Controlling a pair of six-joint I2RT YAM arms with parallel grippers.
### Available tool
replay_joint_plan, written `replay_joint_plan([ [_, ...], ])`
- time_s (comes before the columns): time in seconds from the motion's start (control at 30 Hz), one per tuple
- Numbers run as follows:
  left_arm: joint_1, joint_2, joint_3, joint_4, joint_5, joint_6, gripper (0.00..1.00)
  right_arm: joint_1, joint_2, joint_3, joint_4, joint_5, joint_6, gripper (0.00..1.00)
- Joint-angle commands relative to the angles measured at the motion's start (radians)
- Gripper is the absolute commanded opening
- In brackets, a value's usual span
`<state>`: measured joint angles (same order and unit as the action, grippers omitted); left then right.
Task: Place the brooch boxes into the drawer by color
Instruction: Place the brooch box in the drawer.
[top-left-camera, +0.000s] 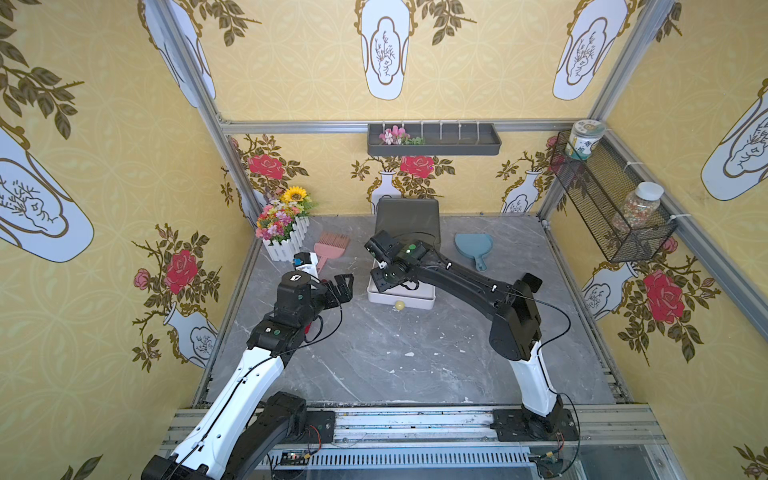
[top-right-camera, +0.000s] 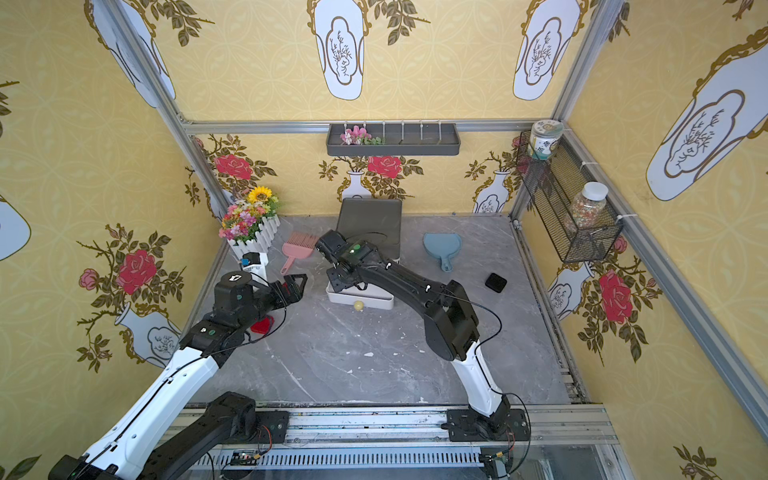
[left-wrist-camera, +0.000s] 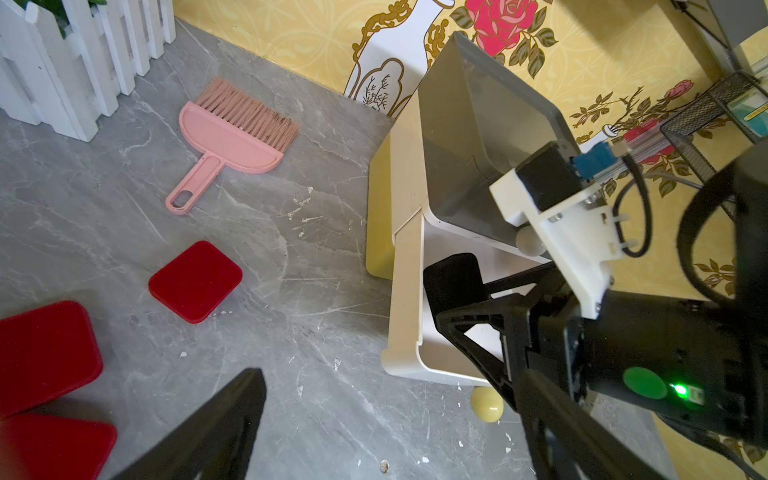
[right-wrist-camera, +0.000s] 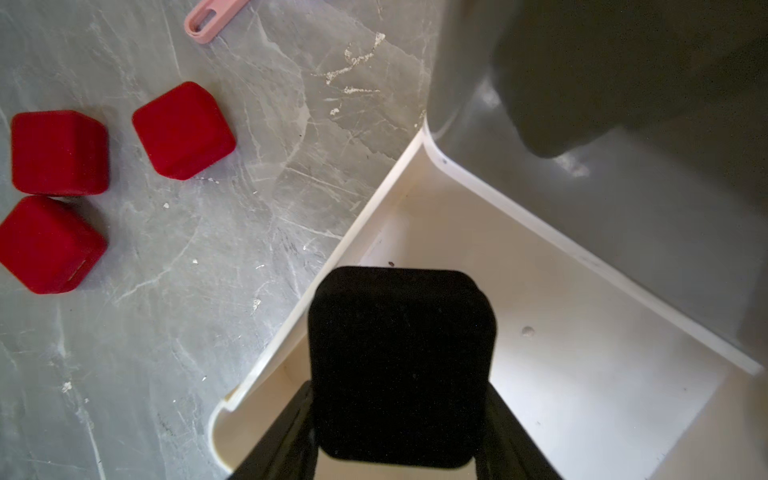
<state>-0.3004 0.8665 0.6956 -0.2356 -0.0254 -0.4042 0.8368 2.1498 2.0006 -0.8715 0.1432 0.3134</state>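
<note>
- Black velvet box (right-wrist-camera: 401, 365) sits clamped in my right gripper (right-wrist-camera: 399, 390), above the pulled-out white drawer (right-wrist-camera: 561, 311).
- My left gripper (top-left-camera: 341, 286) gapes wide, empty, near three red boxes (right-wrist-camera: 183, 131).

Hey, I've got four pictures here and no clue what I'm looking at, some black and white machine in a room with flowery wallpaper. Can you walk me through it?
It is a robot with two jointed arms, each ending in a claw. Two pictures look down from overhead and show nearly the same scene. The other two come from cameras on the arms' wrists, each looking along its own claw.

On the grey table stands a small drawer chest with its white drawer pulled open. Around it lie three red boxes, a spare black box, a pink brush, a blue dustpan and a flower pot.

The right claw is shut on a held black box, over the open white drawer. The left claw is open and empty, beside the chest.
</note>
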Motion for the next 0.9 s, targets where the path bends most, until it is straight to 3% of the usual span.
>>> replay_joint_plan([
  [0.0, 0.001, 0.0, 0.002, 0.002, 0.008, -0.002, 1.0, -0.002, 0.023, 0.017, -0.007, 0.005, 0.015, 0.5],
  [0.37, 0.001, 0.002, 0.001, 0.002, 0.01, -0.002, 1.0, -0.029, 0.064, 0.03, 0.002, 0.0, 0.019, 0.59],
  [0.63, 0.001, 0.003, 0.001, 0.002, 0.009, -0.004, 1.0, -0.032, 0.038, 0.019, 0.017, 0.013, 0.01, 0.82],
  [0.87, 0.001, 0.003, -0.001, 0.002, 0.008, -0.004, 1.0, -0.024, -0.045, -0.01, 0.031, 0.037, 0.004, 0.83],
])
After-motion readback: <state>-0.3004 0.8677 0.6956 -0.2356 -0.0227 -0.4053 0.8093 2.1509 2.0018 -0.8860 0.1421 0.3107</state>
